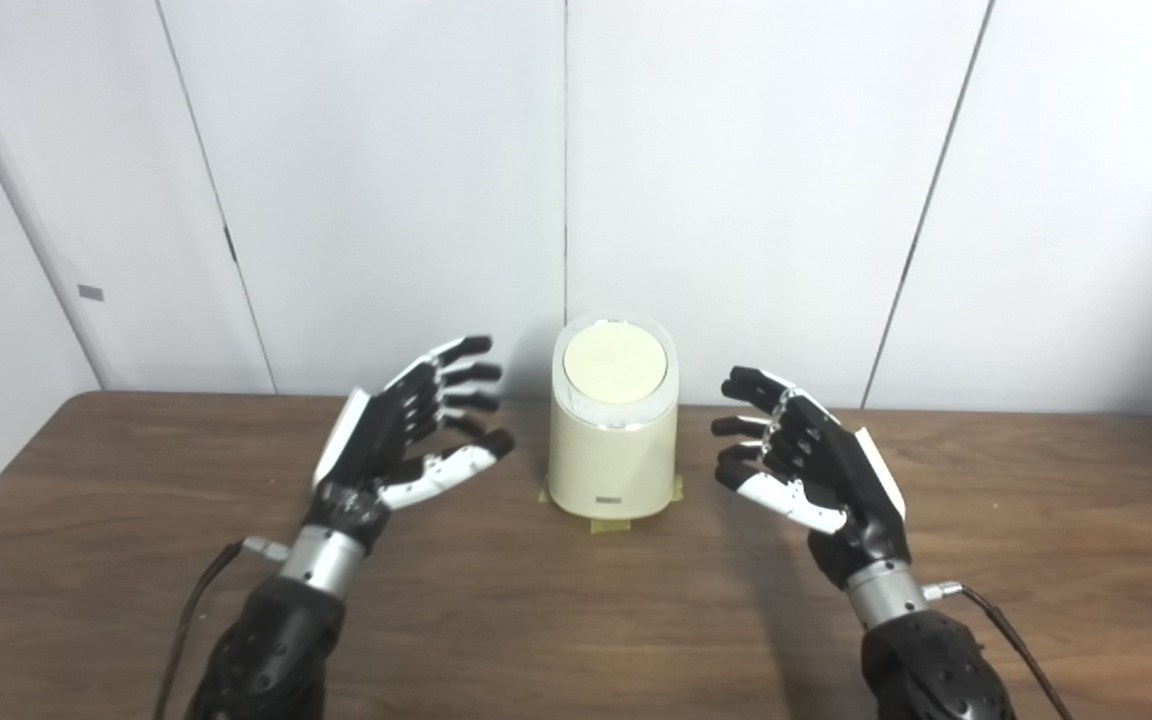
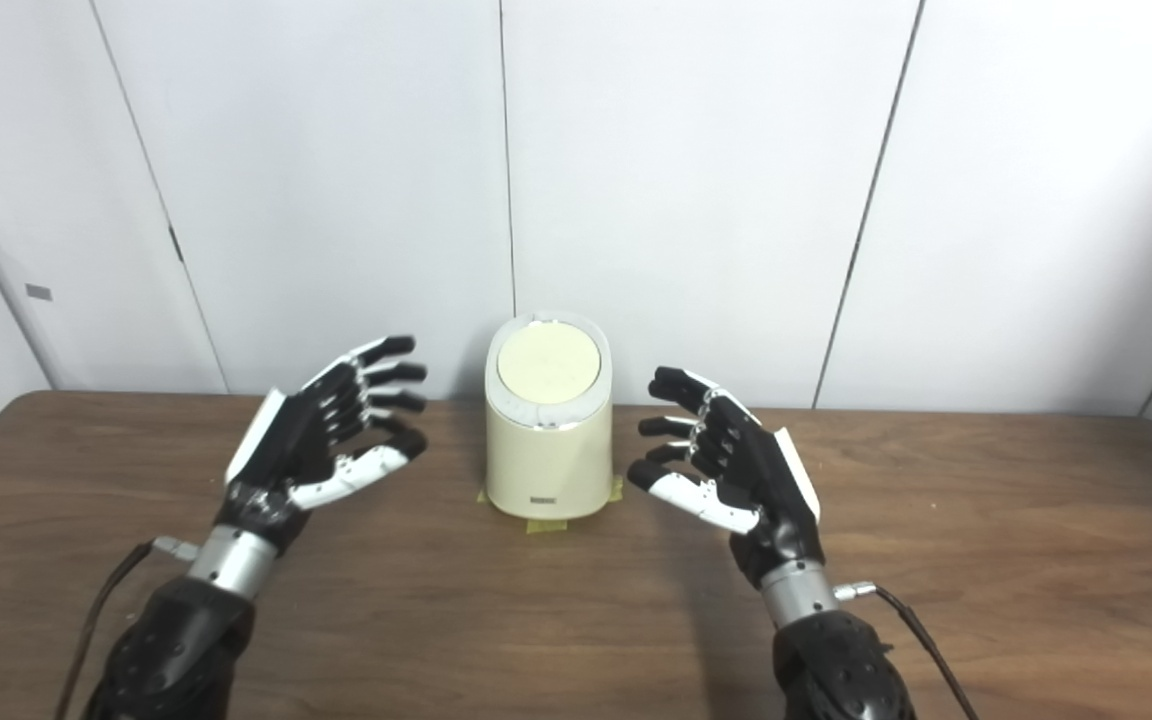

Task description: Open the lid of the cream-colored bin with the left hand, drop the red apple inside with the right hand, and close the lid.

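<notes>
From the left eye view, nearest to me are my two forearms coming up from the bottom edge over the wooden bench [image 1: 576,620]. The left robot hand [image 1: 406,430] hangs above the bench just left of the cream-colored bin [image 1: 612,460], palm turned inward, fingers spread and holding nothing. The right robot hand [image 1: 811,465] mirrors it on the other side, also spread and empty, apart from the bin wall. The bin stands upright at the back of the bench near the white wall [image 1: 736,180], with bits of yellow tape [image 1: 609,524] showing at its base. Its lid [image 1: 614,362] looks shut and flat, though at this angle I cannot rule out a slight gap at the rim.

From the right eye view the layout reads the same: left robot hand [image 2: 321,440] and right robot hand [image 2: 736,465] flank the bin [image 2: 548,470], neither touching it, and the lid [image 2: 548,364] is down.

I see no red apple anywhere on the bench or in either hand. I judge that either nothing has begun or the apple is already inside and the work is done; these views cannot settle which.
</notes>
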Robot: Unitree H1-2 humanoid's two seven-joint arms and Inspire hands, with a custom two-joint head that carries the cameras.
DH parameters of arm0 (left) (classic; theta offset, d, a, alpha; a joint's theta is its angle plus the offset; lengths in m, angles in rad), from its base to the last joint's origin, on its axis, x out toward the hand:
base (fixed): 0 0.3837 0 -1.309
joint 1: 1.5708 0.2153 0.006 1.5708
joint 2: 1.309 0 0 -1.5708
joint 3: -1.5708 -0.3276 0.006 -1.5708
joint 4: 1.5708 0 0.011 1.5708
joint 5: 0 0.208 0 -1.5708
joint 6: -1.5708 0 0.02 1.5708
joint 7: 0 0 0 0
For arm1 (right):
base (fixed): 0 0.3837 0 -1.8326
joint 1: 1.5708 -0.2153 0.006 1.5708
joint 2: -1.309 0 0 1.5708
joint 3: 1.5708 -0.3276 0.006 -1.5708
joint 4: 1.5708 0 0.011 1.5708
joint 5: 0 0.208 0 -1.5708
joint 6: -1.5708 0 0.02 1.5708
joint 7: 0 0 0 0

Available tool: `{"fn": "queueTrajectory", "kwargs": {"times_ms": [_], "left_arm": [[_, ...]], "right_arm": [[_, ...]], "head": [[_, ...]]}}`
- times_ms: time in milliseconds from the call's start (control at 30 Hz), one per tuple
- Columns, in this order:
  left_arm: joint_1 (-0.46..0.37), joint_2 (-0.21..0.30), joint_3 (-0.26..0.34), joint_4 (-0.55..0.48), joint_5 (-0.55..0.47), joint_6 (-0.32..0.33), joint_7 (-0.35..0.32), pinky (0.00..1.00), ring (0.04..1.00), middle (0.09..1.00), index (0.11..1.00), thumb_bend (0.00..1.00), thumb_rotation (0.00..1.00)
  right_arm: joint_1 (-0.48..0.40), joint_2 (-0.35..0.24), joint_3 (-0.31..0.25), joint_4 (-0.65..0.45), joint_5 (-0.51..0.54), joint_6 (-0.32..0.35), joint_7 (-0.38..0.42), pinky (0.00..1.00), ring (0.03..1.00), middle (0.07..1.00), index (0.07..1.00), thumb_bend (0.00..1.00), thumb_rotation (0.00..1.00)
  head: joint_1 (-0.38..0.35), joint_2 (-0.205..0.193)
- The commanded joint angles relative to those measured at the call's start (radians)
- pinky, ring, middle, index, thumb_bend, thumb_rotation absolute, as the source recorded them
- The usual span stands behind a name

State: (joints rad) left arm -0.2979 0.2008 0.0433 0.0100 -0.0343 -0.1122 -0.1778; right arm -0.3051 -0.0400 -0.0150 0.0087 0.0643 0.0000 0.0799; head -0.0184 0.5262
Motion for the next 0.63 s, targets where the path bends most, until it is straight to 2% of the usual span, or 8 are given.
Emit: {"fn": "queueTrajectory", "kwargs": {"times_ms": [0,267,500,600], "left_arm": [[-0.006,0.014,0.007,0.012,-0.03,-0.06,-0.014,0.52,0.623,0.708,0.79,0.74,0.26],[0.012,0.022,0.004,0.049,-0.035,-0.095,-0.026,0.54,0.641,0.721,0.781,0.71,0.24],[0.012,0.017,-0.004,0.038,-0.019,-0.087,-0.021,0.56,0.66,0.736,0.786,0.72,0.26],[0.012,0.009,-0.004,0.038,-0.018,-0.084,-0.013,0.57,0.673,0.741,0.781,0.71,0.24]], "right_arm": [[-0.021,-0.001,-0.006,-0.046,-0.008,-0.01,-0.014,0.55,0.637,0.765,0.749,0.88,0.29],[-0.002,-0.009,-0.01,-0.056,-0.029,-0.012,-0.033,0.53,0.619,0.758,0.744,0.87,0.25],[0.001,-0.019,-0.011,-0.041,-0.038,-0.037,-0.034,0.52,0.626,0.763,0.744,0.86,0.25],[0.006,-0.017,-0.011,-0.053,-0.033,-0.028,-0.034,0.52,0.624,0.764,0.747,0.84,0.22]], "head": [[-0.007,0.001],[-0.007,0.0],[-0.009,-0.001],[-0.016,-0.002]]}}
